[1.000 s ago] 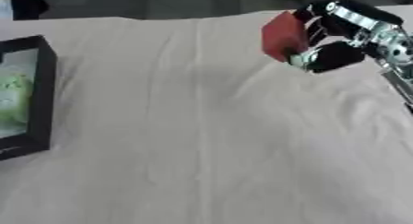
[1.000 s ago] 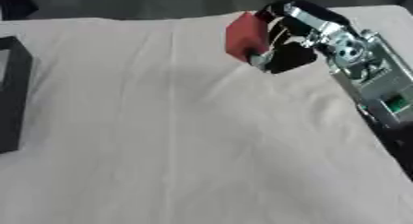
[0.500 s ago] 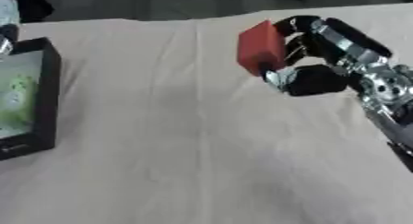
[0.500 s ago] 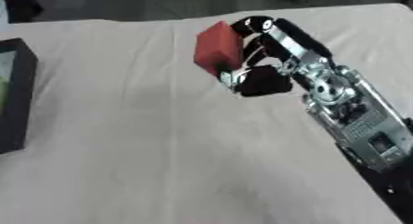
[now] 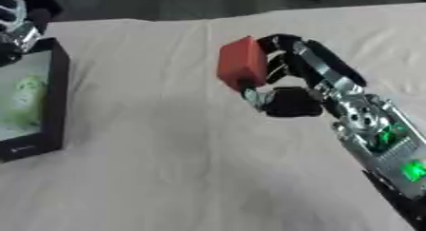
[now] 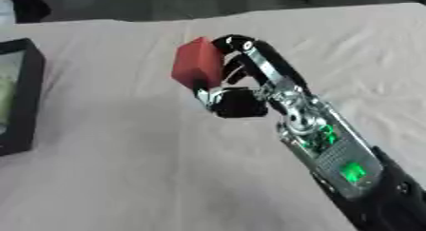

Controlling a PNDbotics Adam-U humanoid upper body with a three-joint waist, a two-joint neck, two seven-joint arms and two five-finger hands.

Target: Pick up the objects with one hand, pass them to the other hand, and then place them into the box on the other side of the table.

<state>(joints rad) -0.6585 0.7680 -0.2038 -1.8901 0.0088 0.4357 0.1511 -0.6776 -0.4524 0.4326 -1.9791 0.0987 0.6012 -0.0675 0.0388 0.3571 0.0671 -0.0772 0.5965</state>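
A red block [image 5: 242,63] hangs above the middle of the cloth-covered table [image 5: 166,168], held in my right hand [image 5: 287,90], whose fingers and thumb curl round it. The right arm reaches in from the lower right. At the left edge stands a black box [image 5: 56,101] with something pale green [image 5: 26,94] inside. Part of my left hand [image 5: 16,33] shows at the upper left, over the box's far end; its fingers are too blurred to read.
The table is covered with a pale wrinkled cloth. Its far edge [image 5: 249,14] runs along the top, with dark floor beyond. A green light [image 5: 412,170] glows on the right forearm.
My right hand has carried the red block leftward and nearer, from the table's right side toward the middle. The left hand has come into view at the upper left.
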